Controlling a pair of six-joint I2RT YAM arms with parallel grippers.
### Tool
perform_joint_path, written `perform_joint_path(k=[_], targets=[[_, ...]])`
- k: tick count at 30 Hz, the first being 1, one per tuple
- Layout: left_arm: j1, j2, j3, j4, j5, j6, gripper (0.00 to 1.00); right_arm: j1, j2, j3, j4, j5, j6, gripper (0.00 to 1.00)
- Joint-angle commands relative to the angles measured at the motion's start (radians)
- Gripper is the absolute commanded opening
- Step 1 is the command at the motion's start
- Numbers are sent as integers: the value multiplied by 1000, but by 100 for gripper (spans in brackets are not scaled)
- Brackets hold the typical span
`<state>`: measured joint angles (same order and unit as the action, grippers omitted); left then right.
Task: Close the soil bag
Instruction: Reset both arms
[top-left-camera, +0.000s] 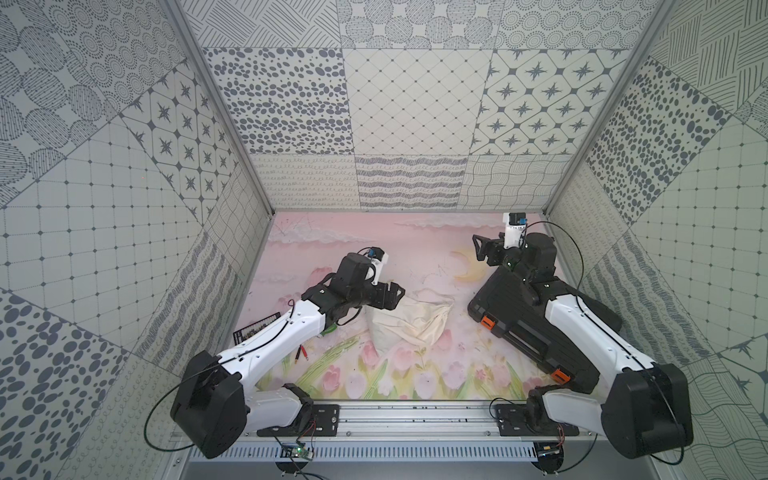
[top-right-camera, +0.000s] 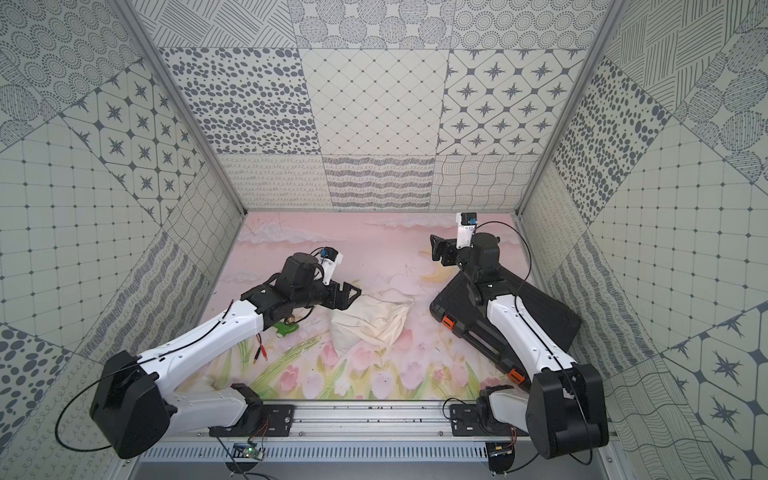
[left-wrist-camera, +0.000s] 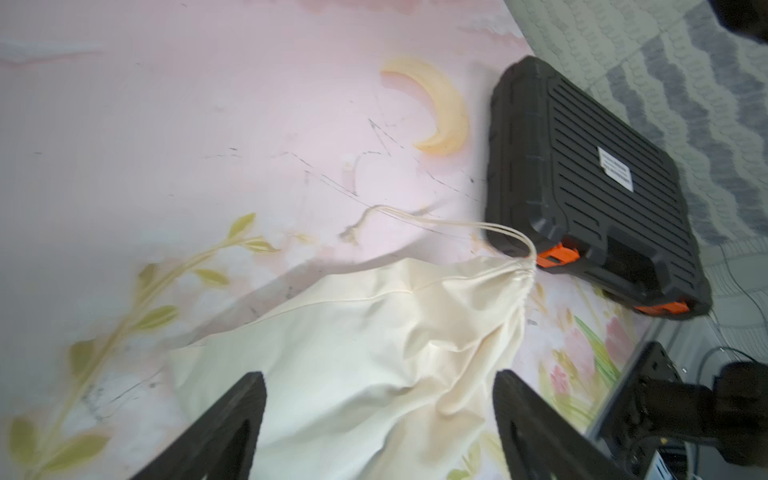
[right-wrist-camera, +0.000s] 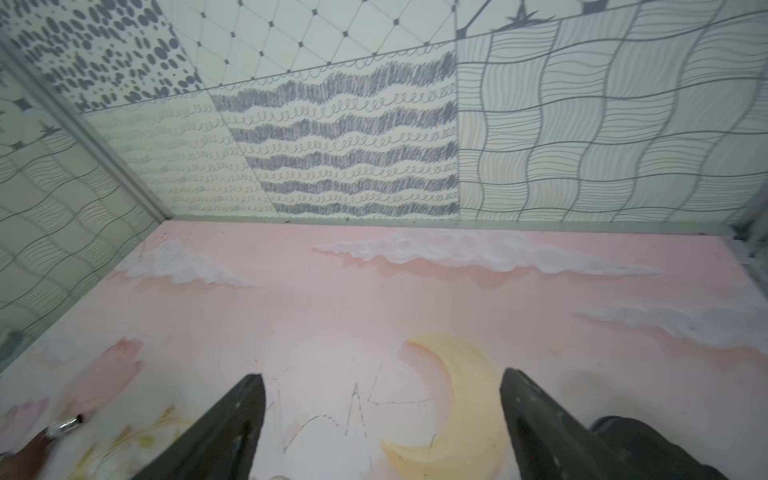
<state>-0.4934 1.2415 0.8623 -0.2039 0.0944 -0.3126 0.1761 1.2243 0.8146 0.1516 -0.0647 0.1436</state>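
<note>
Soil bag (top-left-camera: 409, 322) lies diagonally; cinched mouth toward black case (top-left-camera: 492, 299).

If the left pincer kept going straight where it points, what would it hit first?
Most likely the soil bag: the left wrist view shows it lying straight ahead of the open left pincer, though how far off is hard to judge.
</note>
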Motion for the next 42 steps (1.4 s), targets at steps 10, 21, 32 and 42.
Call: perform_joint_path(k=[10,21,32,42], targets=[[263,-81,-482,711,-678,148,99,-40,64,-340,497,289,-100,97],[301,151,-502,989,-504,274,99,-41,102,-430,690,315,-167,97],[353,356,-599,1382,-277,353,99,-40,52,-440,552,306,-144,97],[403,343,-488,1151,-308,277,99,-41,333,-556,999,264,-172,97]])
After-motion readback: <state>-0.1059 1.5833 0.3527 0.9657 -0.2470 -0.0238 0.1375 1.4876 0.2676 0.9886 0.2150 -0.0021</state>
